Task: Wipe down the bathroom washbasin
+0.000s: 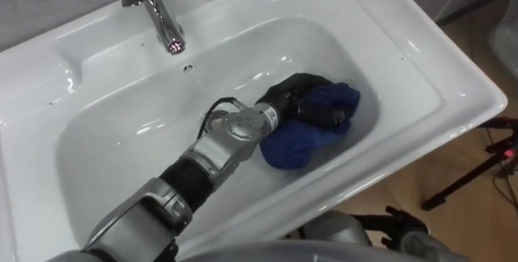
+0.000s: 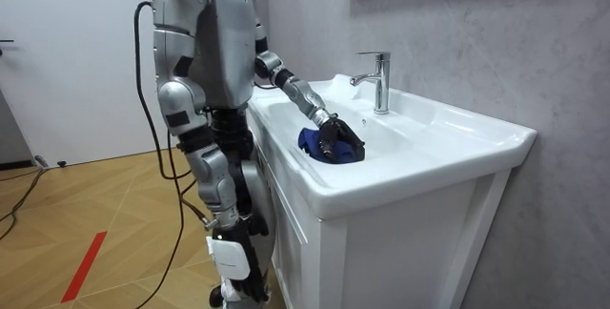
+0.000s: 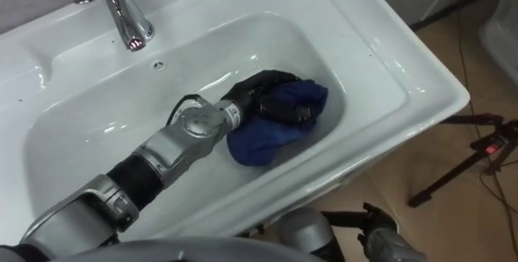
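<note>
Here the left hand [image 1: 285, 98] is clenched on the blue cloth [image 1: 301, 142], down in the white basin [image 1: 121, 141]. The room view shows the robot standing beside the cupboard [image 2: 400, 252] under it.

The left hand [image 1: 291, 96] is black, the cloth [image 1: 295, 145] under it plain dark blue, the surrounding basin [image 1: 121, 141] white.

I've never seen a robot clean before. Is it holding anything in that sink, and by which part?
Its left hand clutches a blue cloth by its bunched upper part, down in the basin.
</note>
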You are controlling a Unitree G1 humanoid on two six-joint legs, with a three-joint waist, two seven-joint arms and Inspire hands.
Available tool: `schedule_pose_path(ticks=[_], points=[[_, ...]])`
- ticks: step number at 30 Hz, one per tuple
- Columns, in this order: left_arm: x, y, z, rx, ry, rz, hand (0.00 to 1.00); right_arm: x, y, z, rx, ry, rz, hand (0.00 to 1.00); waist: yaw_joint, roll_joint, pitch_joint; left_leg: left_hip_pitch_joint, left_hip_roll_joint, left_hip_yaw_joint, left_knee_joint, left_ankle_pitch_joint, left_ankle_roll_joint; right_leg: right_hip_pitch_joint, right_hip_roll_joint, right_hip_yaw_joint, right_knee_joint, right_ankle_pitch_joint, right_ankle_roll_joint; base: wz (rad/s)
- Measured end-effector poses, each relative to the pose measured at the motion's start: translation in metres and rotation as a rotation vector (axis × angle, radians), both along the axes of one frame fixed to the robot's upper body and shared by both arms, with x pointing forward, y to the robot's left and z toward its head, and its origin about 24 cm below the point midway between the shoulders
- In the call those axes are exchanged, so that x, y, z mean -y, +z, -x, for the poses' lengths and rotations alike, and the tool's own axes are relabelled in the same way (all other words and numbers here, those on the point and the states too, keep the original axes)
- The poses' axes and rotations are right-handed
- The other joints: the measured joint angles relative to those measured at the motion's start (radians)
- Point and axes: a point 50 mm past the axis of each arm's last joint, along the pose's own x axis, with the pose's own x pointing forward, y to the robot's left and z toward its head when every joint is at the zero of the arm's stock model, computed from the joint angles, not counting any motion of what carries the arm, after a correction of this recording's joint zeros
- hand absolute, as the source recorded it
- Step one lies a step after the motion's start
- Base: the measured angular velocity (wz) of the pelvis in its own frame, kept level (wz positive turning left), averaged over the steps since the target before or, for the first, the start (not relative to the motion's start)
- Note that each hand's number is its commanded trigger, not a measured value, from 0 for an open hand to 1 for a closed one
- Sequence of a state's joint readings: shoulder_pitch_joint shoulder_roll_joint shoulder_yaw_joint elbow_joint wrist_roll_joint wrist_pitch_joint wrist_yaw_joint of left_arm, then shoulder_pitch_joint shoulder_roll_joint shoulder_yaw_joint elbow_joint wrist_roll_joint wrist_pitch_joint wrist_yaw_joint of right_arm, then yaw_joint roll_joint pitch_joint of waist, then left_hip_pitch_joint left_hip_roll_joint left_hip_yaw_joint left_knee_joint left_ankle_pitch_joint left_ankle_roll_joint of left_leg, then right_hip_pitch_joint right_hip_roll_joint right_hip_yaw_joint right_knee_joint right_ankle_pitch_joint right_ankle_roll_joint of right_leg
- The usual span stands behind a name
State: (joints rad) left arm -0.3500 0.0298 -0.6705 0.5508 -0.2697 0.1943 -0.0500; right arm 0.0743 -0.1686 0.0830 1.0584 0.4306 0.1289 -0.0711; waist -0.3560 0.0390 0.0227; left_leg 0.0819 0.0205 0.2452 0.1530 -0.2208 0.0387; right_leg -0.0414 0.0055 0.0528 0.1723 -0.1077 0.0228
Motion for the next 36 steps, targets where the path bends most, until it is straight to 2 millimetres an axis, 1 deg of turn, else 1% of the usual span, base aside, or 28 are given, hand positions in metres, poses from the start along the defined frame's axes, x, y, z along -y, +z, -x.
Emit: schedule_pose_path(ticks=[1, 3, 4, 6, 7, 9, 11, 12, 13, 14, 15, 16, 18, 19, 20, 21, 22, 23, 25, 27, 28, 30, 31, 32, 33, 34, 35, 36], points=[[0.0, 0.0, 0.0, 0.002, -0.002, -0.004, 1.0, -0.001, 0.0, 0.0, -0.002, 0.007, -0.001, 0.0, 0.005, -0.002, -0.0013, 0.001, 0.001, 0.0, 0.0, 0.0, 0.0, 0.0, 0.0, 0.001, 0.0, 0.0, 0.0, -0.06], [-0.005, -0.006, 0.004, 0.036, -0.024, -0.083, 1.0, -0.004, -0.002, 0.002, -0.018, 0.021, -0.012, 0.0, 0.014, -0.021, -0.0041, 0.014, 0.002, 0.004, 0.0, 0.0, 0.0, 0.008, 0.001, 0.0, 0.0, 0.001, -0.001, 0.0], [-0.007, -0.008, 0.005, 0.05, -0.032, -0.114, 1.0, -0.005, -0.003, 0.003, -0.019, 0.022, -0.016, 0.0, 0.016, -0.025, -0.004, 0.018, 0.002, 0.004, 0.0, 0.0, 0.0, 0.012, 0.002, 0.0, -0.001, 0.001, -0.001, 0.0], [-0.021, -0.015, 0.008, 0.087, -0.04, -0.211, 1.0, -0.007, -0.004, 0.008, -0.025, 0.01, -0.028, 0.0, 0.037, -0.037, -0.0054, 0.025, 0.004, 0.001, -0.001, 0.0, 0.0, 0.026, 0.003, 0.001, -0.002, 0.001, -0.003, 0.0], [-0.024, -0.017, 0.009, 0.092, -0.038, -0.23, 1.0, -0.007, -0.004, 0.009, -0.027, 0.006, -0.029, 0.0, 0.041, -0.038, -0.0059, 0.028, 0.004, 0.001, -0.001, 0.0, 0.0, 0.029, 0.003, 0.001, -0.002, 0.001, -0.003, 0.0], [-0.038, -0.025, 0.011, 0.1, -0.026, -0.291, 1.0, -0.007, -0.005, 0.012, -0.034, -0.004, -0.031, 0.0, 0.059, -0.039, -0.0067, 0.035, 0.005, 0.001, -0.003, 0.0, -0.001, 0.036, 0.003, -0.001, -0.004, 0.001, -0.003, 0.0], [-0.065, -0.039, 0.019, 0.125, 0.037, -0.388, 1.0, -0.005, -0.005, 0.019, -0.046, -0.026, -0.031, 0.0, 0.088, -0.041, -0.0098, 0.055, 0.005, 0.001, -0.015, -0.002, -0.003, 0.052, 0.008, 0.001, -0.003, 0.0, -0.004, 0.0], [-0.071, -0.042, 0.022, 0.128, 0.059, -0.41, 1.0, -0.004, -0.006, 0.022, -0.05, -0.033, -0.03, 0.0, 0.096, -0.042, -0.0127, 0.057, 0.006, 0.001, -0.018, -0.001, -0.003, 0.054, 0.01, 0.001, -0.004, 0.0, -0.004, 0.0], [-0.085, -0.05, 0.03, 0.124, 0.111, -0.451, 1.0, -0.003, -0.006, 0.027, -0.061, -0.048, -0.026, 0.0, 0.118, -0.044, -0.0145, 0.07, 0.008, 0.001, -0.021, -0.002, -0.005, 0.065, 0.012, 0.002, -0.003, 0.0, -0.006, 0.0], [-0.101, -0.056, 0.036, 0.126, 0.183, -0.48, 1.0, -0.001, -0.007, 0.034, -0.074, -0.065, -0.019, 0.0, 0.139, -0.049, -0.0136, 0.081, 0.009, -0.002, -0.024, -0.002, -0.007, 0.079, 0.013, 0.001, -0.005, -0.001, -0.007, 0.0], [-0.114, -0.06, 0.04, 0.137, 0.229, -0.523, 1.0, 0.001, -0.007, 0.039, -0.085, -0.083, -0.01, 0.0, 0.161, -0.05, -0.0179, 0.088, 0.006, -0.002, -0.024, -0.003, -0.009, 0.086, 0.014, 0.001, -0.003, -0.002, -0.008, 0.0], [-0.12, -0.061, 0.042, 0.151, 0.251, -0.549, 1.0, 0.002, -0.007, 0.042, -0.089, -0.095, -0.003, 0.0, 0.171, -0.047, -0.0208, 0.092, 0.005, -0.003, -0.024, -0.003, -0.009, 0.09, 0.015, 0.001, -0.002, -0.002, -0.008, 0.0], [-0.149, -0.068, 0.055, 0.159, 0.362, -0.645, 1.0, 0.007, -0.006, 0.044, -0.091, -0.129, 0.02, 0.0, 0.181, -0.036, -0.0223, 0.117, 0.007, -0.003, -0.026, -0.005, -0.013, 0.106, 0.016, 0.001, -0.001, -0.005, -0.012, 0.0], [-0.156, -0.069, 0.058, 0.163, 0.387, -0.668, 1.0, 0.008, -0.006, 0.046, -0.094, -0.135, 0.024, 0.0, 0.186, -0.035, -0.0226, 0.123, 0.007, -0.003, -0.026, -0.006, -0.014, 0.113, 0.017, 0.001, -0.002, -0.006, -0.012, -0.04], [-0.167, -0.069, 0.062, 0.179, 0.433, -0.711, 1.0, 0.009, -0.006, 0.051, -0.108, -0.14, 0.033, 0.0, 0.201, -0.034, -0.024, 0.131, 0.008, -0.004, -0.025, -0.006, -0.016, 0.121, 0.02, 0.002, -0.001, -0.007, -0.014, 0.0], [-0.172, -0.069, 0.064, 0.191, 0.45, -0.734, 1.0, 0.01, -0.007, 0.054, -0.118, -0.142, 0.036, 0.0, 0.206, -0.035, -0.0243, 0.135, 0.009, -0.005, -0.026, -0.005, -0.018, 0.127, 0.021, 0.003, -0.001, -0.007, -0.015, -0.03], [-0.181, -0.069, 0.07, 0.217, 0.476, -0.78, 1.0, 0.011, -0.007, 0.06, -0.133, -0.142, 0.042, 0.0, 0.219, -0.035, -0.0267, 0.142, 0.012, -0.002, -0.027, -0.004, -0.021, 0.129, 0.025, 0.005, 0.001, -0.008, -0.018, -0.08], [-0.187, -0.068, 0.075, 0.246, 0.494, -0.822, 1.0, 0.013, -0.006, 0.066, -0.143, -0.154, 0.048, 0.0, 0.226, -0.031, -0.0311, 0.142, 0.017, 0.003, -0.027, -0.006, -0.026, 0.128, 0.031, 0.011, -0.002, -0.007, -0.021, -0.11], [-0.195, -0.067, 0.078, 0.266, 0.496, -0.883, 1.0, 0.018, -0.006, 0.07, -0.155, -0.175, 0.059, 0.0, 0.223, -0.032, -0.0368, 0.142, 0.023, 0.004, -0.028, -0.003, -0.033, 0.131, 0.038, 0.011, -0.002, -0.004, -0.03, -0.13], [-0.202, -0.068, 0.081, 0.285, 0.504, -0.94, 1.0, 0.021, -0.005, 0.077, -0.178, -0.202, 0.074, 0.0, 0.223, -0.028, -0.0382, 0.148, 0.032, 0.003, -0.037, 0.002, -0.043, 0.131, 0.049, 0.014, -0.002, 0.001, -0.043, -0.13], [-0.203, -0.067, 0.081, 0.289, 0.507, -0.95, 1.0, 0.022, -0.005, 0.079, -0.185, -0.203, 0.077, 0.0, 0.224, -0.024, -0.0371, 0.148, 0.035, 0.003, -0.038, 0.004, -0.046, 0.131, 0.052, 0.014, -0.001, 0.003, -0.046, -0.06], [-0.211, -0.067, 0.085, 0.301, 0.535, -0.996, 1.0, 0.024, -0.005, 0.08, -0.21, -0.17, 0.101, 0.0, 0.226, -0.017, -0.0383, 0.148, 0.043, 0.003, -0.041, 0.007, -0.056, 0.126, 0.062, 0.014, -0.001, 0.004, -0.058, -0.08], [-0.213, -0.068, 0.086, 0.3, 0.54, -1.007, 1.0, 0.026, -0.004, 0.08, -0.212, -0.16, 0.109, 0.0, 0.226, -0.01, -0.0376, 0.148, 0.045, 0.002, -0.041, 0.008, -0.058, 0.125, 0.065, 0.014, -0.002, 0.003, -0.06, -0.09], [-0.216, -0.068, 0.089, 0.301, 0.544, -1.028, 1.0, 0.029, -0.003, 0.08, -0.217, -0.141, 0.127, 0.0, 0.226, -0.002, -0.0408, 0.148, 0.049, -0.003, -0.041, 0.008, -0.062, 0.124, 0.068, 0.012, 0.0, 0.001, -0.066, -0.06], [-0.218, -0.069, 0.09, 0.303, 0.545, -1.038, 1.0, 0.031, -0.003, 0.08, -0.219, -0.135, 0.136, 0.0, 0.226, 0.001, -0.0422, 0.148, 0.051, -0.004, -0.04, 0.008, -0.064, 0.124, 0.07, 0.011, 0.0, 0.001, -0.068, -0.05], [-0.22, -0.07, 0.092, 0.3, 0.547, -1.053, 1.0, 0.036, -0.001, 0.08, -0.226, -0.125, 0.152, 0.0, 0.228, 0.013, -0.0442, 0.148, 0.055, -0.006, -0.04, 0.009, -0.068, 0.124, 0.074, 0.012, 0.0, 0.0, -0.073, -0.04], [-0.222, -0.071, 0.095, 0.297, 0.544, -1.07, 1.0, 0.04, 0.0, 0.077, -0.226, -0.111, 0.169, 0.0, 0.23, 0.024, -0.0441, 0.149, 0.058, -0.015, -0.039, 0.009, -0.071, 0.124, 0.078, 0.012, 0.002, -0.001, -0.077, -0.04], [-0.224, -0.071, 0.098, 0.292, 0.55, -1.083, 1.0, 0.042, 0.001, 0.074, -0.219, -0.111, 0.176, 0.0, 0.231, 0.032, -0.0435, 0.15, 0.058, -0.034, -0.038, 0.011, -0.073, 0.123, 0.081, 0.013, 0.009, -0.004, -0.083, -0.04]])
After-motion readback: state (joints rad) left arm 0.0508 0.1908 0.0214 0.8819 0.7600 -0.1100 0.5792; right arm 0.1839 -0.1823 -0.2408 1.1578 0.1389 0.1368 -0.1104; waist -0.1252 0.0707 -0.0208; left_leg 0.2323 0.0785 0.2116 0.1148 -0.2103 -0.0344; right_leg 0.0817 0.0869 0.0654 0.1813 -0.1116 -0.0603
